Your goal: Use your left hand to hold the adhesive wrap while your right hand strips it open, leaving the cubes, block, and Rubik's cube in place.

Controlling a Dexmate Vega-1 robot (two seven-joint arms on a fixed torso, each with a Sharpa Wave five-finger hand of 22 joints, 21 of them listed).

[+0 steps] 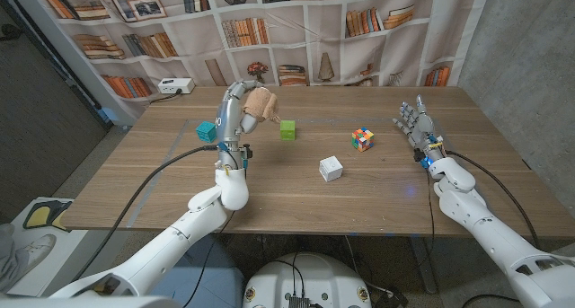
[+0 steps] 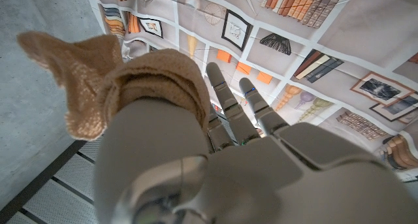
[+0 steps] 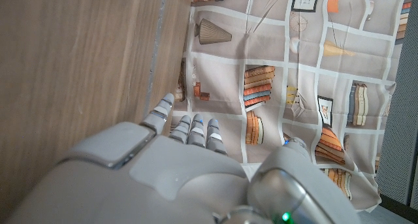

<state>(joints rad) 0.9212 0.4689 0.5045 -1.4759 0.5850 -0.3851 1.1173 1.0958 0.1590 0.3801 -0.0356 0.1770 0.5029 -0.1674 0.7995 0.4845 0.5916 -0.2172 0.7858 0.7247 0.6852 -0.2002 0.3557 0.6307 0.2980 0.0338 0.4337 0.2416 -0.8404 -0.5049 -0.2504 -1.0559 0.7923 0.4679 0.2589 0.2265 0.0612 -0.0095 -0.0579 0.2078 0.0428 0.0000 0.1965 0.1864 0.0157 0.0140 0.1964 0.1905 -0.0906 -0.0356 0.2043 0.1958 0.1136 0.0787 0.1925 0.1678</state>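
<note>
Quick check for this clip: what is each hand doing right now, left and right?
Left hand: raised above the table, holding the tan adhesive wrap.
Right hand: open, fingers apart, holding nothing, over the table's right side.

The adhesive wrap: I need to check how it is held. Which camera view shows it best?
The left wrist view: the tan adhesive wrap is large there, bunched against the left hand, with a loose flap sticking out. The head view shows it small, lifted above the table in that hand. The right wrist view looks along the right hand.
</note>
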